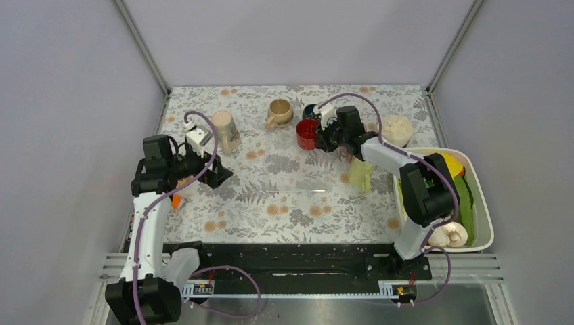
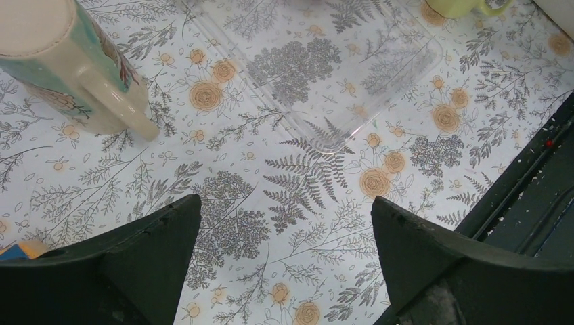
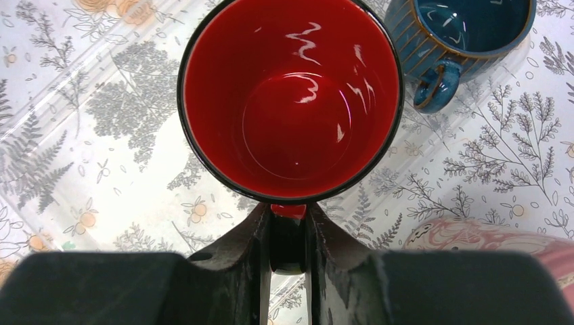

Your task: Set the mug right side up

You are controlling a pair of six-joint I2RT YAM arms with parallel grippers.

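Red mug (image 3: 291, 101) fills the right wrist view, mouth open to the camera, and the right gripper (image 3: 289, 220) has its fingers (image 3: 254, 237) clamped on the handle (image 3: 289, 210) at the mug's 6 o'clock! A blue mug (image 3: 467, 34) sits just beside it at 1 o'clock. From above, the red mug is toward 12 o'clock on the floral surface (image 1: 284, 196). Over at 9 o'clock the left gripper (image 2: 285, 203) hovers, fingers spread wide and empty, with a patterned mug (image 2: 74, 68) standing base-up at 10 o'clock in its wrist view.
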